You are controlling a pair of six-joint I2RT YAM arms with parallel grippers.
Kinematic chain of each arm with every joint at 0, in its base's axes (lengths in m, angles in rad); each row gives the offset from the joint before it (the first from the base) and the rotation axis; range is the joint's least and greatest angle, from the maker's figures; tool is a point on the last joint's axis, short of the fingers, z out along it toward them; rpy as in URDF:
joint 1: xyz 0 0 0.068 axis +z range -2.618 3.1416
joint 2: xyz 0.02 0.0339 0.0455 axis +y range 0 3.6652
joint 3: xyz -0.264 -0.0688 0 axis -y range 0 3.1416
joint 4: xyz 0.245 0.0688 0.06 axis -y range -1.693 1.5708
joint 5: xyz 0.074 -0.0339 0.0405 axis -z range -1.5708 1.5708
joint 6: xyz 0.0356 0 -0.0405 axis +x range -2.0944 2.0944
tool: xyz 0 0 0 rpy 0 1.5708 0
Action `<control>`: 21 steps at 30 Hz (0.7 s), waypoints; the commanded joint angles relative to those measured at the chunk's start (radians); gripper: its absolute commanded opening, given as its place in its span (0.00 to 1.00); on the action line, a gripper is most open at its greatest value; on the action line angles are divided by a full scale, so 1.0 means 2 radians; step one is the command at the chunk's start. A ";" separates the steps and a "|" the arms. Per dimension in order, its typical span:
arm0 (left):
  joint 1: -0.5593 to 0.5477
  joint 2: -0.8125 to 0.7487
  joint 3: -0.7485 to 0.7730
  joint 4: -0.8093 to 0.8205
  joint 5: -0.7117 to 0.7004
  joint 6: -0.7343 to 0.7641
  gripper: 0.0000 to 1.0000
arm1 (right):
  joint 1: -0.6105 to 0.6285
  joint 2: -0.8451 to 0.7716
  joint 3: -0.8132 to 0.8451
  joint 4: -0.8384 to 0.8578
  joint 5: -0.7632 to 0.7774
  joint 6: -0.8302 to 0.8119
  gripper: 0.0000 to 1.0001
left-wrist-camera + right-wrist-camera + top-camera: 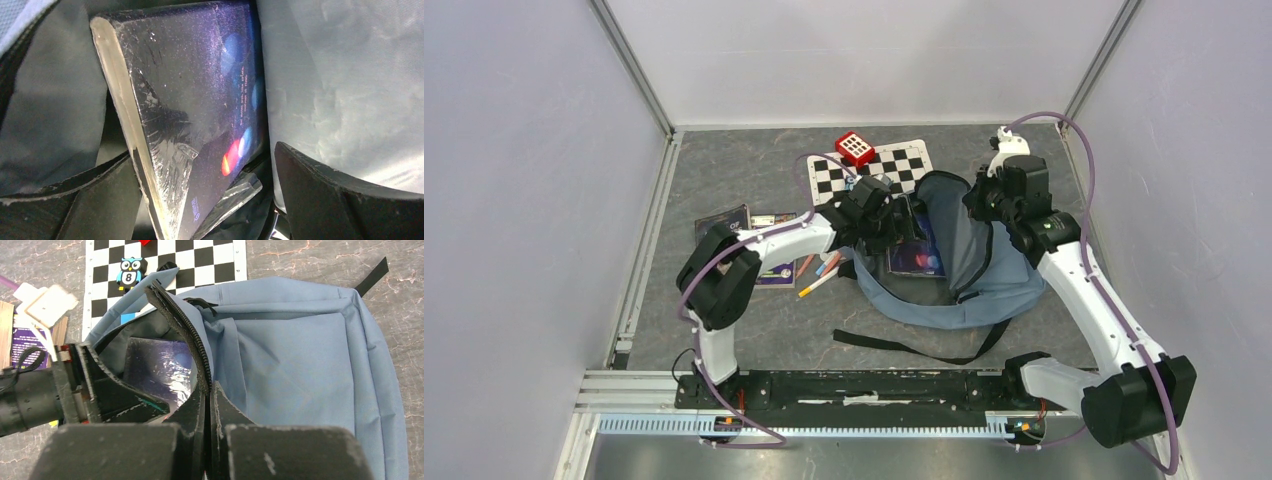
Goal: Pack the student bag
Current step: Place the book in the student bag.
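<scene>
Gaping fabric bag (999, 268), seemingly shrink-wrapped book (916, 258)

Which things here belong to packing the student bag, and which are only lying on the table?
Part of the job:
student bag, its zip edge pinched in the shut right claw; dark wrapped book inside it, in front of the open left claw.

Lying about:
checkered mat; red block; owl tile; coloured pens; books under the left arm.
</scene>
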 commanded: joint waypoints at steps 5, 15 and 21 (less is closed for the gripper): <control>-0.008 0.055 0.067 -0.002 0.039 0.016 0.99 | -0.002 0.003 0.014 0.038 0.011 -0.002 0.00; -0.019 0.098 0.108 0.027 0.089 0.018 0.95 | -0.002 0.017 0.021 0.042 0.008 -0.001 0.00; -0.018 0.060 0.105 -0.018 0.037 0.077 1.00 | -0.002 0.018 0.022 0.043 0.008 -0.003 0.00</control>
